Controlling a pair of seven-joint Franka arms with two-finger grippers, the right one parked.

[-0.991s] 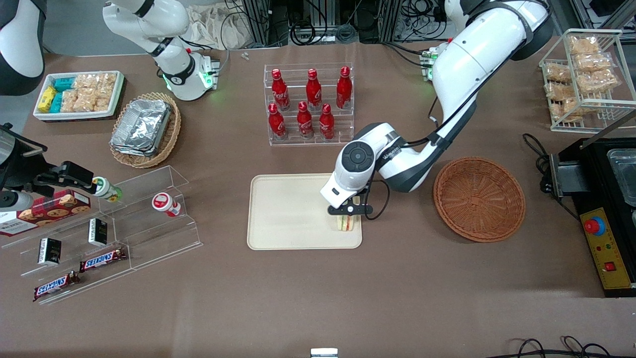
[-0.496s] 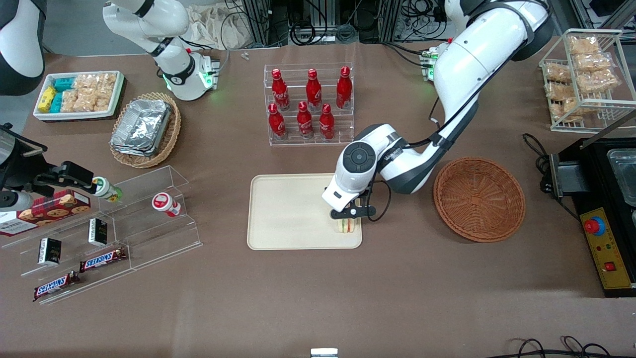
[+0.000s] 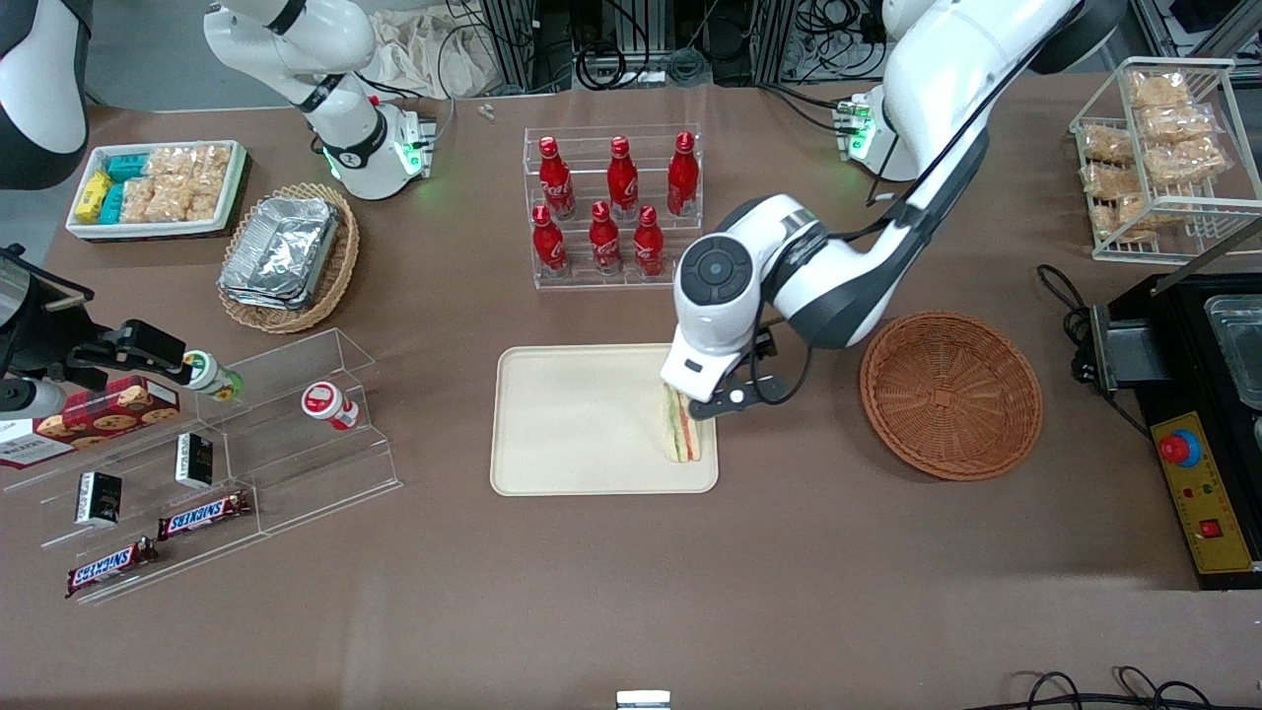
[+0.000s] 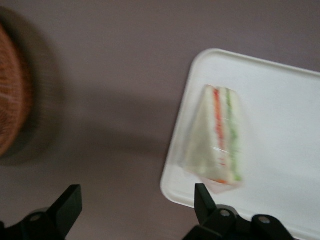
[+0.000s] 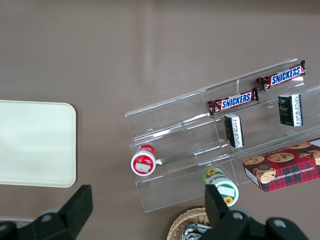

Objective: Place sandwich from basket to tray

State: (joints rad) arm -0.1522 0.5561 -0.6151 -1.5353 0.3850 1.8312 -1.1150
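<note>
The bench is covered in plain brown material, and its nearest stretch fills the lower part of the front view. At lower left of that view a clear stepped shelf carries chocolate bars and small boxes. At the centre lies the tray, flat on the bench, and the sandwich rests on it near the corner closest to the basket, its striped filling edge facing up. The claw hangs well above the sandwich, its fingers spread wide and holding nothing. The basket sits right of centre on the bench, apart from the tray. Farther up, a clear rack of red bottles stands at upper centre. A wire rack of snack bags is at upper right, and a lighter basket of foil containers at upper left. Cables and metal frames line the top edge.
</note>
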